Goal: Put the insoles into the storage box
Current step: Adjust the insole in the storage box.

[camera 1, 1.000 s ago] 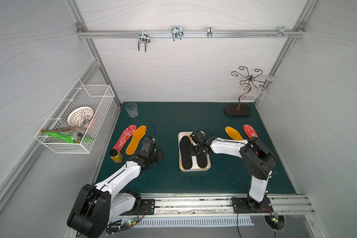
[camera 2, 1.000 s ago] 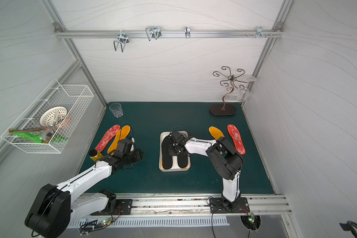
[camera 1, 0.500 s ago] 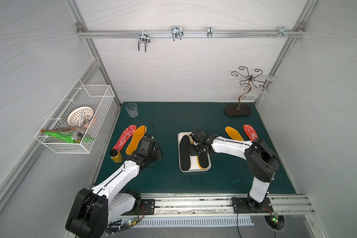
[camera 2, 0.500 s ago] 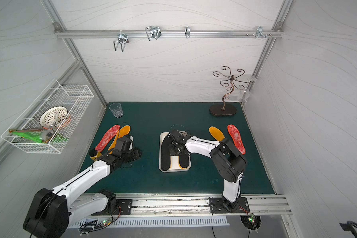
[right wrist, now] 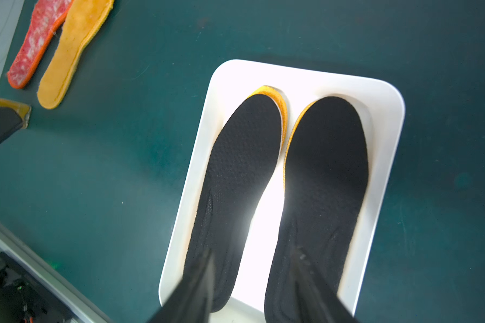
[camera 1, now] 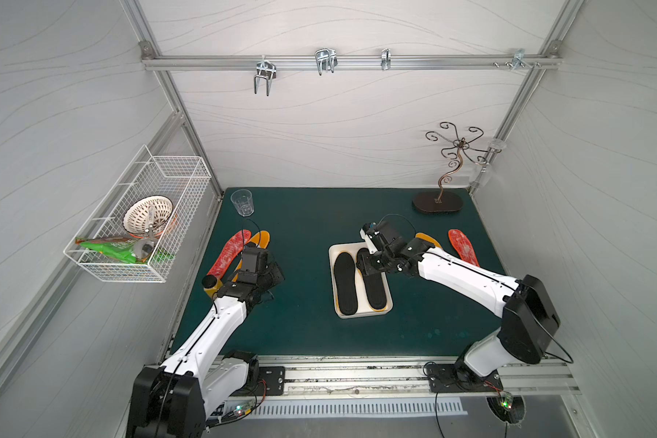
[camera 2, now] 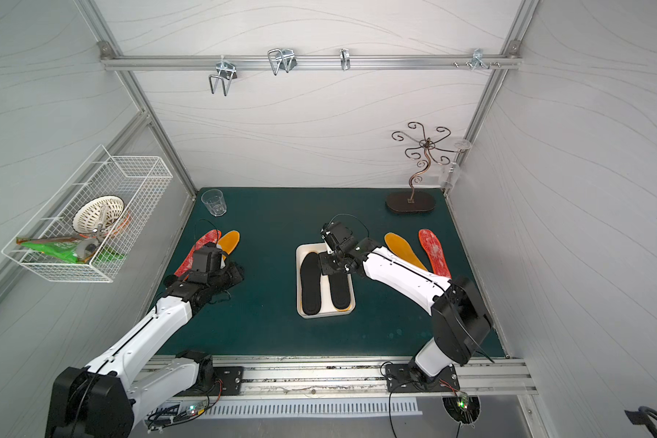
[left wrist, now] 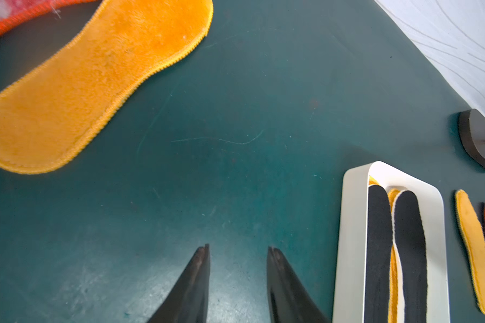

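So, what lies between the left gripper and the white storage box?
Only bare green mat. The left wrist view shows the open left gripper and the storage box with nothing between them.

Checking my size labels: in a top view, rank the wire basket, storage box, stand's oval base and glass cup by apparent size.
1. wire basket (hangs higher, so nearness flatters it)
2. storage box
3. stand's oval base
4. glass cup

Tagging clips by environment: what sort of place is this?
Likely a robot test cell in a lab, not a home: white wall panels in an aluminium-profile frame, two white-and-black robot arms mounted on a metal rail, and a dark green work mat.
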You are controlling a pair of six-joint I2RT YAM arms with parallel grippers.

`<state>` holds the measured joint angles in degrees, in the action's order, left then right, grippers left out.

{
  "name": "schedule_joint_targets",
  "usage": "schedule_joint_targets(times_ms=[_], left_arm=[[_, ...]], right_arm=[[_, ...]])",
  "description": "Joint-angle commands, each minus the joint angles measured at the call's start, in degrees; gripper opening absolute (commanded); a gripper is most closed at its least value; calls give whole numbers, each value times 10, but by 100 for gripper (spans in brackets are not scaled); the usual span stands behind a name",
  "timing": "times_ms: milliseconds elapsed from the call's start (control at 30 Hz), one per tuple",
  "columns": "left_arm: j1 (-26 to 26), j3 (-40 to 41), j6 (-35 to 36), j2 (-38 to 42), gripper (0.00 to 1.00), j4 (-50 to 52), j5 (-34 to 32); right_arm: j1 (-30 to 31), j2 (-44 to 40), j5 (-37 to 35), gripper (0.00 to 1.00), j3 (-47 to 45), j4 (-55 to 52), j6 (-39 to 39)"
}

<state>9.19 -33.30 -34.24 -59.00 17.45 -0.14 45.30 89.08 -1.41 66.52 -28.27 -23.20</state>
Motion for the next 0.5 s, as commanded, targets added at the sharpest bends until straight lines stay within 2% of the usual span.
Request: schedule_joint_targets(times_ms=[0, 33, 67, 100, 167, 233, 433, 467], left_arm=[[-2, -9, -6, -11, 38, -6, 8], [-2, -12, -4, -15, 38, -2, 8], [-2, -14, -4, -20, 38, 4, 7], [-2, -14, -6, -23, 39, 8, -2], [-8, -11, -7, -26, 39, 14, -23], [-30, -10, -11, -30, 39, 19, -30], [-155, -4, -34, -70, 38, -12, 5], [-170, -6, -32, -81, 41, -18, 6]], right_arm=[[-17, 4, 37, 27, -29, 5, 13], [-21, 7, 41, 20, -34, 9, 15], [-25, 10, 44, 18, -39, 10, 16], [-28, 11, 45, 19, -41, 8, 19], [-34, 5, 43, 26, -46, 4, 19], [-36, -10, 39, 27, -54, 10, 17], [-36, -46, 13, 30, -105, 78, 17], [-36, -48, 7, 30, -116, 93, 17]])
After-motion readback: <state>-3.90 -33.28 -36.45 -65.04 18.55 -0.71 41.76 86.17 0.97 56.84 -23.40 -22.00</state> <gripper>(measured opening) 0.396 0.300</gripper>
